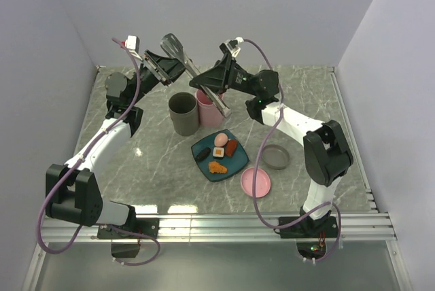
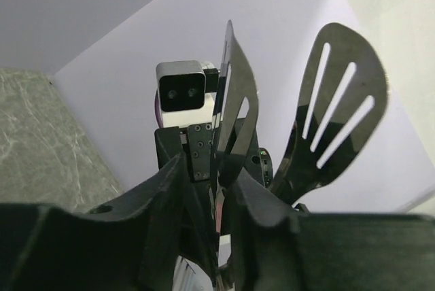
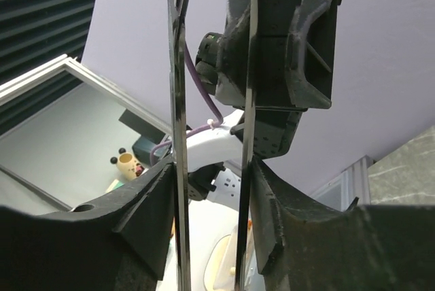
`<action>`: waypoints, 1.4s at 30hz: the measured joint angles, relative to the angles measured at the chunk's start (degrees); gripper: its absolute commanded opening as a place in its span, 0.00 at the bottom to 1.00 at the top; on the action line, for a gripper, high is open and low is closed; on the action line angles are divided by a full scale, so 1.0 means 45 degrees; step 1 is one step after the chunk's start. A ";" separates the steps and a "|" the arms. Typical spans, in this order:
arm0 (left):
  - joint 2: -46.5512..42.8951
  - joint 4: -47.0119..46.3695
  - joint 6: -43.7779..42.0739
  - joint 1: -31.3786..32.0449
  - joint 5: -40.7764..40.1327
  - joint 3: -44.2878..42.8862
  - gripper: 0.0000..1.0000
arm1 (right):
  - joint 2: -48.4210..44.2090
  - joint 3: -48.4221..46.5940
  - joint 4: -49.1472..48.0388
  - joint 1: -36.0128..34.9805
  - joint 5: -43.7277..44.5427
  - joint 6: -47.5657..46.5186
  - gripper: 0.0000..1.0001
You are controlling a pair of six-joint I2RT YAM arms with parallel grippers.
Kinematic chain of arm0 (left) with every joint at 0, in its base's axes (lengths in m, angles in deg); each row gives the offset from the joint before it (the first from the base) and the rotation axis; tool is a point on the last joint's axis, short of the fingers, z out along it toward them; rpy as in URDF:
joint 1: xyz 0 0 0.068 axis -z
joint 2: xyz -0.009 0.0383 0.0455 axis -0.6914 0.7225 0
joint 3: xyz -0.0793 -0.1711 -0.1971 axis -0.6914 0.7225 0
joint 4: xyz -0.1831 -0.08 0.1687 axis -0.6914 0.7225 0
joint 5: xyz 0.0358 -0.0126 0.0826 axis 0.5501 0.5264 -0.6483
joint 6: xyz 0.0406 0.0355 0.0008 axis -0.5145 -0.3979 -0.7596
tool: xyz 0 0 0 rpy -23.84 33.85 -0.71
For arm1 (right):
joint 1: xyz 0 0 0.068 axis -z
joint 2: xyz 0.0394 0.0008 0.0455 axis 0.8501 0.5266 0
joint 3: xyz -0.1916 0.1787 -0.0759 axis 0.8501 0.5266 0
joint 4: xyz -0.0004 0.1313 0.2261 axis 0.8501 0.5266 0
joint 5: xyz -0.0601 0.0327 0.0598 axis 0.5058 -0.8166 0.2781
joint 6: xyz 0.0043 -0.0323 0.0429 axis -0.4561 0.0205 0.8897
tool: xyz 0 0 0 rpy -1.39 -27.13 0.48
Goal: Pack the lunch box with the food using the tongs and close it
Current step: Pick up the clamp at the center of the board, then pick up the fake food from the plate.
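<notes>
The tongs (image 1: 195, 73) hang in the air over the back of the table, slotted blades up-left, joined end down-right. My right gripper (image 1: 212, 86) is shut across both arms (image 3: 178, 100), a finger pressing each from outside. My left gripper (image 1: 165, 66) is near the blades (image 2: 340, 100), its jaws (image 2: 219, 175) slightly open around one arm. The food lies on a teal plate (image 1: 236, 162): pink egg (image 1: 221, 140), sausage (image 1: 232, 147), dark piece (image 1: 202, 154), nugget (image 1: 217, 166), white-and-orange block (image 1: 219, 151). The lunch box stands open as a grey tub (image 1: 183, 114) and a pink tub (image 1: 204, 115).
A pink lid (image 1: 256, 182) and a grey lid (image 1: 276, 157) lie flat right of the plate. Walls close the table at the back and on both sides. A metal rail runs along the near edge by the arm bases.
</notes>
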 measured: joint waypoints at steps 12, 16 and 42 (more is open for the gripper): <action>-0.0194 0.0432 -0.0189 -0.0039 0.0029 0.0243 0.53 | -0.0083 -0.0005 0.0321 0.0821 -0.0112 -0.0568 0.49; -0.0476 0.0724 -0.0491 -0.0102 0.0262 0.0408 0.72 | -0.0228 0.0000 0.0549 0.1336 -0.0374 -0.0850 0.49; -0.1909 1.5115 -1.3716 -0.2531 0.2642 -0.3453 0.99 | -0.5484 -0.1331 2.6102 0.6586 0.1224 -2.4587 0.54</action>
